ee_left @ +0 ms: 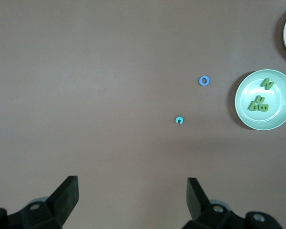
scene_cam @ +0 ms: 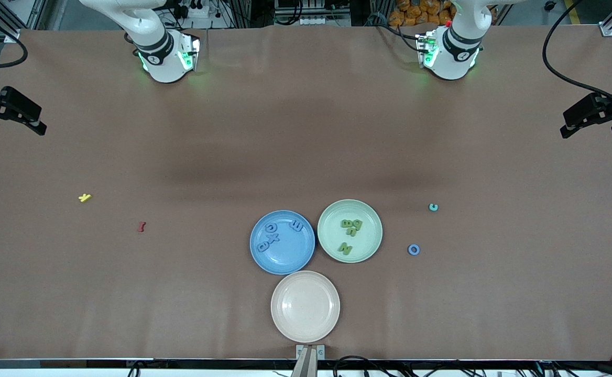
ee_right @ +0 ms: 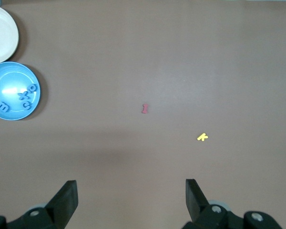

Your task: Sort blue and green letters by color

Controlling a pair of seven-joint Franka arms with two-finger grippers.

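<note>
A blue plate (scene_cam: 302, 257) holds several blue letters (scene_cam: 273, 238), which the right wrist view also shows (ee_right: 24, 95). Beside it, a pale green plate (scene_cam: 371, 246) holds olive green letters (scene_cam: 351, 225), seen again in the left wrist view (ee_left: 260, 102). A loose blue O (scene_cam: 413, 250) (ee_left: 204, 80) lies on the table toward the left arm's end. A small teal c (scene_cam: 433, 207) (ee_left: 179, 119) lies farther from the front camera than the O. My left gripper (ee_left: 132, 183) hangs open high over that end of the table. My right gripper (ee_right: 131, 186) hangs open high over the right arm's end. Neither holds anything.
An empty cream plate (scene_cam: 305, 335) sits nearest the front camera, touching the blue plate. A tiny yellow letter (scene_cam: 85, 197) (ee_right: 202, 137) and a tiny red letter (scene_cam: 141, 226) (ee_right: 145, 108) lie on the brown table toward the right arm's end.
</note>
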